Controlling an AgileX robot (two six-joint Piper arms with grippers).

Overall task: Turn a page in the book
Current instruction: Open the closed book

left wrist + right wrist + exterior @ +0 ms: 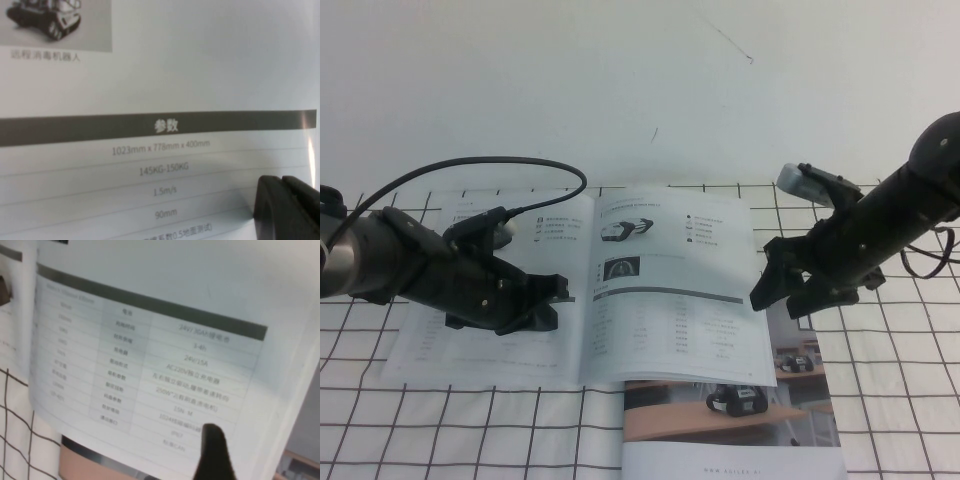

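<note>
Nearest the camera lies a colour-photo brochure (740, 425), poking out from under the open book (590, 290), which rests flat on the grid-patterned bench (880, 400). Both of the book's leaves show grey header bars and tables of fine print.

On the book's left leaf sits the left claw (535, 300); its dark fingers reach toward the spine, low over or touching the paper. They are pressed together. The left wrist view shows two dark fingertips side by side against the printed table.

Hovering just beside the outer edge of the page (680, 300) is the right claw (780, 290), its jaws spread wide and holding nothing. In the right wrist view one fingertip (215, 452) stands close to the page's lower part, near the table.

Turning has not begun, to my eye; the page lies flat.

Risks from here: the leaf is thin and glossy, so the fingers may slide off and fail to lift it, or catch several leaves together. A hard pinch could crease the edge. If the left claw is not truly pressing down, the whole book could shift across the brochure beneath when the right pulls.
</note>
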